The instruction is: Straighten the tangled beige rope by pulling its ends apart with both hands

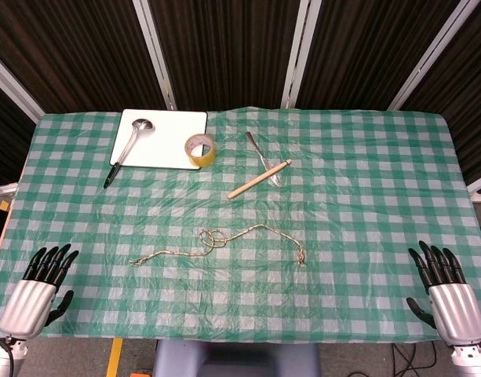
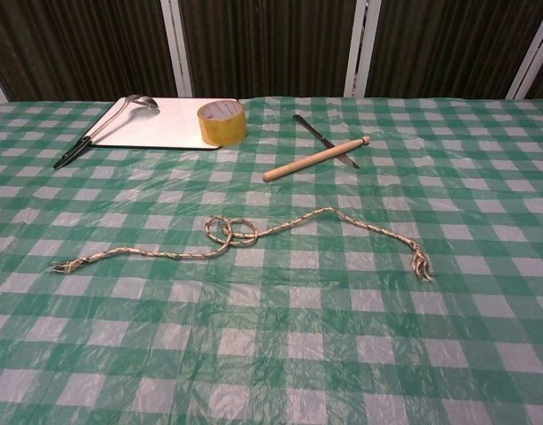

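Note:
A thin beige rope (image 1: 216, 240) lies on the green checked cloth near the table's front middle, with a loose loop knot (image 2: 231, 231) along it. Its left end (image 2: 60, 265) and its frayed right end (image 2: 420, 264) rest flat on the cloth. My left hand (image 1: 38, 292) sits at the front left corner of the table, fingers spread, holding nothing, well away from the rope. My right hand (image 1: 446, 294) sits at the front right corner in the same way. The chest view shows neither hand.
A white board (image 1: 171, 145) at the back left carries a ladle (image 1: 127, 149). A roll of yellow tape (image 1: 200, 149) stands at the board's right edge. A wooden stick (image 1: 258, 178) and a metal utensil (image 1: 264, 159) lie behind the rope.

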Motion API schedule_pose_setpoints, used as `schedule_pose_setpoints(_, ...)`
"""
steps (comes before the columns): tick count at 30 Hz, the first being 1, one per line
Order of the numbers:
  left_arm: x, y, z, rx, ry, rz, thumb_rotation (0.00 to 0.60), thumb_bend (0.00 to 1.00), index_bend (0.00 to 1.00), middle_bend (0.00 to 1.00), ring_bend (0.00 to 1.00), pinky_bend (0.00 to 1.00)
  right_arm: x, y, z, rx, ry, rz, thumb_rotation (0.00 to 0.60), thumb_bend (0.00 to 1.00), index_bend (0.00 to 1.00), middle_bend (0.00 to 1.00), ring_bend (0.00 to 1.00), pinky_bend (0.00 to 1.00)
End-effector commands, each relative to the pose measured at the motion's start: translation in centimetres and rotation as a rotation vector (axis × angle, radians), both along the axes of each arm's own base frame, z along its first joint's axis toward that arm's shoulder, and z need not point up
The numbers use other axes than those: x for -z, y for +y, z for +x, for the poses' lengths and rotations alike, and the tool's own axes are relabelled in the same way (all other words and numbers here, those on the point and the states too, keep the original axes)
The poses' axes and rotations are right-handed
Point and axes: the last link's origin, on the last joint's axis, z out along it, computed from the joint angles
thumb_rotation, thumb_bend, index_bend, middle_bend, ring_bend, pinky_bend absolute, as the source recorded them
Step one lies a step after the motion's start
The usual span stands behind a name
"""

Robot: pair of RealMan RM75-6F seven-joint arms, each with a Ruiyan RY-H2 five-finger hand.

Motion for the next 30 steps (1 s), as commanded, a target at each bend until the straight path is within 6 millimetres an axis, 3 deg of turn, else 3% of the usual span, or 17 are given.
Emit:
schedule_pose_setpoints(1, 0.1, 0.1, 0.1, 0.007, -0.032, -0.019, 0.6, 0.42, 0.0, 0.0, 0.0, 0.06, -0.1, -0.1, 0.0, -0.005, -0.012, -0.002, 0.6, 0.29, 0.0, 0.0, 0.0, 0.0)
schedule_pose_setpoints(7, 2.6, 1.9, 0.6, 0.053, -0.17, -0.124, 0.6, 0.4, 0.0, 0.0, 0.0, 0.07, 0.0, -0.4, -0.1, -0.009, -0.023, 0.0, 0.6, 0.29, 0.0, 0.0, 0.0, 0.0)
schedule_pose_setpoints(11, 5.4, 4.0, 0.5, 0.033, -0.174, -0.172, 0.6, 0.4, 0.02, 0.0, 0.0, 0.09, 0.0, -0.5, -0.1, -0.008, -0.021, -0.011, 0.6, 0.29, 0.0, 0.0, 0.0, 0.0)
schedule_pose_setpoints(16, 8.8, 5.1, 0.5, -0.025, -0.168, -0.231, 0.6, 0.4, 0.06, 0.0, 0.0, 0.06, 0.4, -0.6, -0.1, 0.001, -0.007, -0.003, 0.6, 0.29, 0.0, 0.0, 0.0, 0.0)
schedule_pose_setpoints(22, 10.9, 6.1, 1.5, -0.05, -0.162, -0.252, 0.6, 0.38, 0.09, 0.0, 0.0, 0.06, 0.8, -0.8, -0.2, 0.013, 0.006, 0.012, 0.6, 0.29, 0.0, 0.0, 0.0, 0.0)
schedule_pose_setpoints(30, 12.9, 8.0, 2.5, -0.054, -0.171, -0.196, 0.6, 0.39, 0.28, 0.0, 0.0, 0.06, 1.1, -1.1, -0.3, 0.025, 0.013, 0.022, 0.6, 0.29, 0.0, 0.0, 0.0, 0.0)
